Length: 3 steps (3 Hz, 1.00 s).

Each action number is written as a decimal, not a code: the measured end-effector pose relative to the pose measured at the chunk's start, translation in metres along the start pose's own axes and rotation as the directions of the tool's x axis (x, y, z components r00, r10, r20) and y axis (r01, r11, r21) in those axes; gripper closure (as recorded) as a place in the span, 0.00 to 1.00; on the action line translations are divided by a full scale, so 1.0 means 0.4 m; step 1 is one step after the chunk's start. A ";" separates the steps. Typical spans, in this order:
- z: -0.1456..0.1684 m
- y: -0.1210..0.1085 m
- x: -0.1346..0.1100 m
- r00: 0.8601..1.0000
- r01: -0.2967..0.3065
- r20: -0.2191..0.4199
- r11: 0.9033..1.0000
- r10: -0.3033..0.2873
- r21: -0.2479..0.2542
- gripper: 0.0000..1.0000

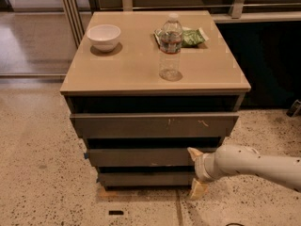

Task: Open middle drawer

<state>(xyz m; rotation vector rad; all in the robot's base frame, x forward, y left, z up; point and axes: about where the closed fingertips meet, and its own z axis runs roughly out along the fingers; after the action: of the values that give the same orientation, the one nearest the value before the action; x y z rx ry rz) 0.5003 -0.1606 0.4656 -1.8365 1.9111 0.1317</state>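
The middle drawer (141, 157) is a plain dark grey-brown front, second of three in the cabinet, and looks shut. My gripper (195, 171) is at the right end of the cabinet's front, low near the floor, on a white arm coming in from the right. Its fingers are spread open. The upper fingertip (193, 152) is at the top right edge of the middle drawer's front. The lower fingertip (197, 189) is beside the bottom drawer (146, 178). Nothing is held.
The top drawer (155, 125) is the widest and has white scratch marks. On the tan top (136, 69) stand a white bowl (104, 36), a clear water bottle (170, 48) and a green snack bag (193, 36). The floor is speckled; a dark counter stands at the right.
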 end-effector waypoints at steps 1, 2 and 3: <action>0.037 -0.036 0.014 1.000 0.020 -0.006 1.000 -0.020 0.012 0.00; 0.070 -0.073 0.024 0.999 0.034 -0.007 0.999 -0.033 0.018 0.00; 0.109 -0.112 0.034 0.999 0.034 -0.011 0.999 -0.034 0.005 0.00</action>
<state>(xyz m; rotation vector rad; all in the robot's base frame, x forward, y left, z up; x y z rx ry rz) 0.5555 -0.1601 0.4333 -1.8689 1.8845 0.1057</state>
